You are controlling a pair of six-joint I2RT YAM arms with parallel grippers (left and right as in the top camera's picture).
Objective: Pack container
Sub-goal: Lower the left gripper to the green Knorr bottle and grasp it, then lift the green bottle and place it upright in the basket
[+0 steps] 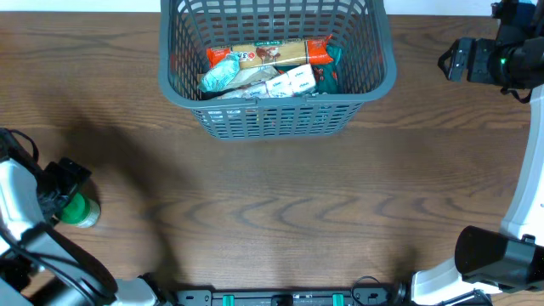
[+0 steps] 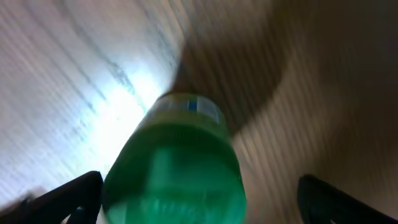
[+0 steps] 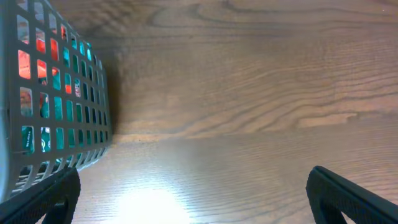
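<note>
The dark grey lattice basket [image 1: 272, 119] stands at the back middle of the table and holds several grocery packets, among them a long orange and cream packet [image 1: 270, 53]. A green bottle [image 1: 84, 212] with a green cap is at the left edge of the table. It shows at the bottom middle of the left wrist view [image 2: 174, 168], blurred. My left gripper [image 2: 199, 199] is open around it: the left finger is at the bottle and the right finger stands well apart. My right gripper [image 3: 193, 193] is open and empty over bare table, just right of the basket's side wall [image 3: 56, 106].
White packs [image 1: 289, 82] and a teal packet [image 1: 223, 75] lie in the basket. The right arm [image 1: 493, 59] is at the back right. Arm bases and cables [image 1: 476, 263] sit along the front edge.
</note>
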